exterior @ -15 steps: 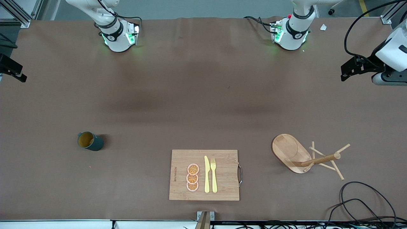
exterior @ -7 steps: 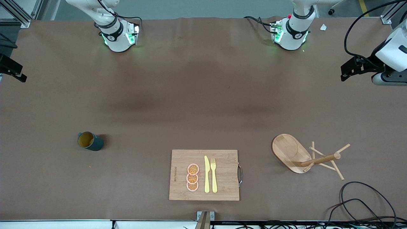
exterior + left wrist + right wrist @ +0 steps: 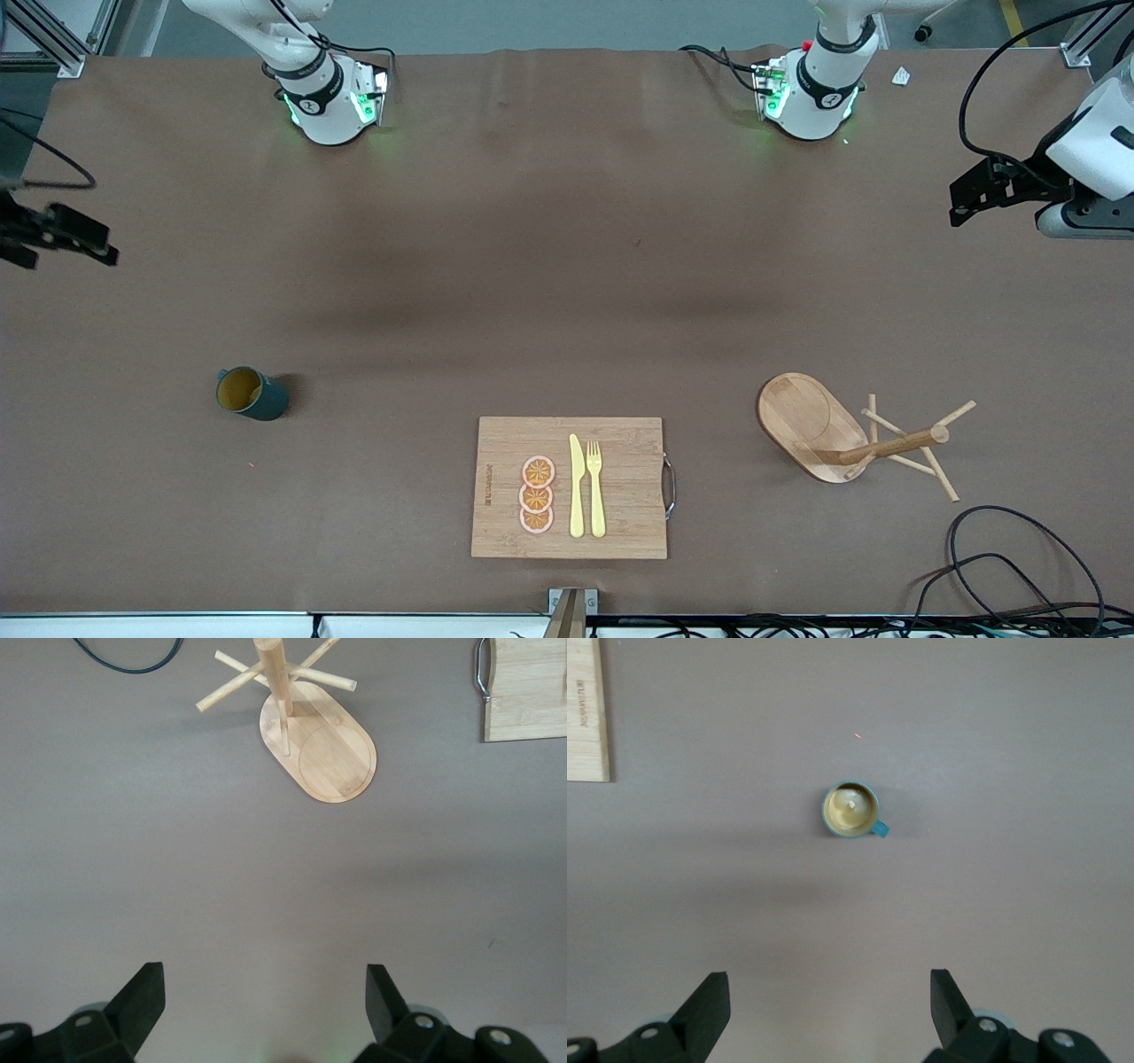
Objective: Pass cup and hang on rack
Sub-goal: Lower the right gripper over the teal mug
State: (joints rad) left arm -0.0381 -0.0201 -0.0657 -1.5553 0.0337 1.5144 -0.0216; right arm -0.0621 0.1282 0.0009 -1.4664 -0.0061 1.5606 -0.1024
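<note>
The dark teal cup with its mustard-yellow inside stands upright on the brown table toward the right arm's end. In the right wrist view the cup lies well ahead of my right gripper, which is open and empty. That right gripper hangs at the table's edge. The wooden rack stands toward the left arm's end. In the left wrist view the rack is upright with its pegs spread. My left gripper is open and empty, and it hangs by the table's edge.
A wooden cutting board lies between cup and rack, nearer the front camera. It carries a yellow knife, a yellow fork and orange slices. Black cables coil near the rack at the table's corner.
My right gripper has swung in over the table's edge, toward the front camera. The left arm, cup and rack have not moved.
</note>
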